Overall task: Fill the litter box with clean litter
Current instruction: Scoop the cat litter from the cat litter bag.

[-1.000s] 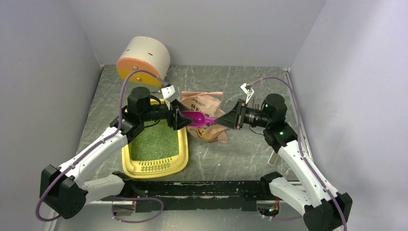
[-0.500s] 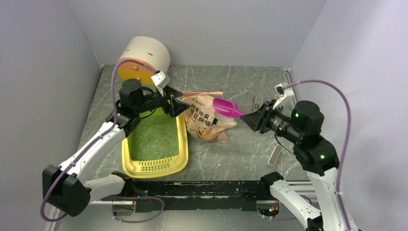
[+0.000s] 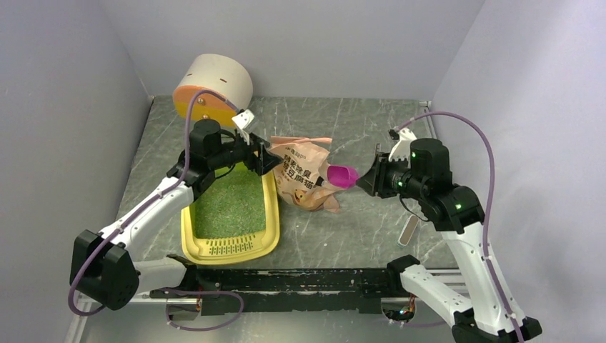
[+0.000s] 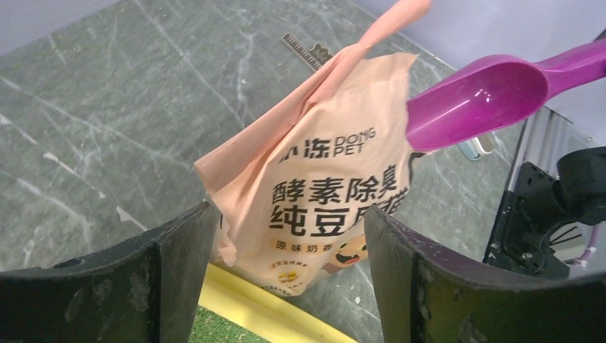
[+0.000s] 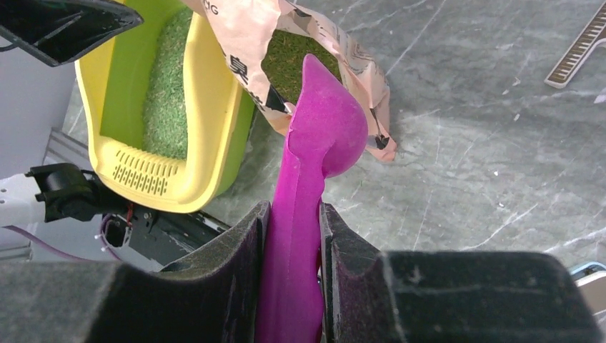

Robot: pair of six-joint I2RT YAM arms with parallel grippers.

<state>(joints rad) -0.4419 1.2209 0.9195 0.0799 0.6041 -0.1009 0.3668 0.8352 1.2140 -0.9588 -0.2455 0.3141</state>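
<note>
Note that the hand-over is complete: a second ago both grippers met on the scoop (image 3: 341,174) above the bag (image 3: 304,179). The left gripper (image 3: 268,158) has since let go and drawn back to the bag's left upper edge. Its jaws stand apart, with nothing between them but a view of the bag ahead. The right gripper (image 3: 366,179) is clamped on the scoop handle. It has swung out to the right, so the bowl now sits just beside the bag's right side. Treat this as the start of a scooping pass by the right arm alone, with the left free to steady the bag. The litter box (image 3: 229,248) lies flat on the table, left of the bag and touching or nearly touching it. Green litter (image 3: 229,204) already covers its floor, so filling looks partly done. The scoop bowl appears empty in the left wrist view. You cannot judge the depth of the litter from any view. In the top view the left arm hides the far end of the box. The bag mouth is hard to read: the right wrist view shows green through a gap in the bag, probably litter inside it. A thin pale strip (image 3: 409,230) on the table near the right arm cannot be identified.
</note>
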